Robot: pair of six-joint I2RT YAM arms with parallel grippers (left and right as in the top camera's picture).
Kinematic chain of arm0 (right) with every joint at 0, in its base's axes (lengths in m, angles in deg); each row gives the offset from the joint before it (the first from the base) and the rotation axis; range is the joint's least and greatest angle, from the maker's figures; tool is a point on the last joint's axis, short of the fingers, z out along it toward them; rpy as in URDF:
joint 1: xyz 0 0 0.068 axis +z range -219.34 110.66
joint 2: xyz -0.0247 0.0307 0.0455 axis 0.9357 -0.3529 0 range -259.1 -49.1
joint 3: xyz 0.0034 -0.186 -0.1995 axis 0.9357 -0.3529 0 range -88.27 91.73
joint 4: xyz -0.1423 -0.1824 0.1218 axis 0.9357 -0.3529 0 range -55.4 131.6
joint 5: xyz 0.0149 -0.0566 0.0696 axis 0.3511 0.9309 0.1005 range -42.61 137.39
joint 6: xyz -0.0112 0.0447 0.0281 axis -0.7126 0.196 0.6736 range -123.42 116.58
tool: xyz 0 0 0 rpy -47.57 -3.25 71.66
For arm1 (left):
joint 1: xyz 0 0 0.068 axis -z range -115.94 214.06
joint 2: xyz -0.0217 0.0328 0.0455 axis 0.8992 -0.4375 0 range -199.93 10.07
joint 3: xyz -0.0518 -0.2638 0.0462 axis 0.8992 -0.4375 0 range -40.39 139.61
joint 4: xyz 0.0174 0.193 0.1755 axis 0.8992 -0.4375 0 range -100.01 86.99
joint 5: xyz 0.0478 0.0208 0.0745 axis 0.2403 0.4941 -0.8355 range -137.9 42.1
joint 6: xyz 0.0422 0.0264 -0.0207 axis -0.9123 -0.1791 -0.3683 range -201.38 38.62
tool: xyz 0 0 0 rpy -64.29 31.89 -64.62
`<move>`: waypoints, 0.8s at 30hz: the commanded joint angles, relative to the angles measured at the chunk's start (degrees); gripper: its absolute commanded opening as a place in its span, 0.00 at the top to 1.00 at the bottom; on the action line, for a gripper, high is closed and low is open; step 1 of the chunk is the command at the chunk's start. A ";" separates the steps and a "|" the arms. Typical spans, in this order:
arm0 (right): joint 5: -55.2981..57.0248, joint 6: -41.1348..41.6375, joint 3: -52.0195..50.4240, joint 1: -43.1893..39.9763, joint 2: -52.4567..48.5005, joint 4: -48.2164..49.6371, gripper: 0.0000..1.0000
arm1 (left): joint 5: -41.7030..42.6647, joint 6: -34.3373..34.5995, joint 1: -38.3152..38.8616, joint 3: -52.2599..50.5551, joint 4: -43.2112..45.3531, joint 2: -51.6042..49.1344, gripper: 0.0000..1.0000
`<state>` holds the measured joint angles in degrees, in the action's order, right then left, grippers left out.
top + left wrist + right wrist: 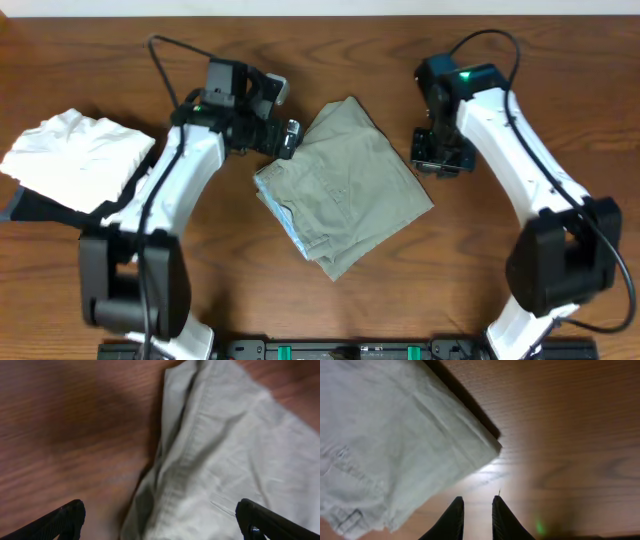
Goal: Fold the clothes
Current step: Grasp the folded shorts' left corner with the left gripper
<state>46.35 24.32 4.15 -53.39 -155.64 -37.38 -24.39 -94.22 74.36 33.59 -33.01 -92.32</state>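
The clothes (350,185) are a pale sage-green garment lying folded into a rough square in the middle of the wooden table (480,280). A bluish inner layer peeks out along its left edge. My left gripper (288,112) hovers at the garment's upper left corner, open wide. In the left wrist view the left gripper (160,515) straddles a seamed edge of the clothes (225,450) with nothing pinched. My right gripper (437,160) sits just off the garment's right corner. In the right wrist view the right gripper (477,502) shows only a narrow gap, with bare table between the fingers and the clothes (385,435) to its left.
A crumpled white cloth (75,155) lies at the far left on top of a dark cloth (30,208). The left arm's link runs between that pile and the garment. The arm bases stand at the table's front edge.
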 commanded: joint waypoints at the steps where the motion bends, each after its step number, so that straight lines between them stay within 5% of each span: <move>1: 0.83 -3.08 0.48 -1.44 4.79 -0.66 0.81 | -0.63 -3.26 0.33 0.72 -0.15 -4.72 0.02; 12: 0.85 -5.46 0.48 -4.48 11.61 -2.49 0.80 | -0.66 -3.21 3.04 0.57 -5.64 -12.96 0.03; 16: 0.85 -6.19 0.48 -5.11 12.72 -2.71 0.80 | -0.66 -2.80 3.34 0.07 -12.00 -13.05 0.49; 19: 0.85 -6.21 0.48 -5.57 12.96 -2.75 0.81 | -0.68 -2.75 3.32 0.07 -17.79 -13.05 0.93; 24: 1.16 -7.26 0.48 -5.92 12.96 -2.99 0.81 | 0.72 8.35 3.28 0.07 -26.67 -13.05 0.94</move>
<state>46.85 18.55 4.15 -58.79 -143.75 -40.20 -24.24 -93.21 77.62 34.09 -57.09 -104.39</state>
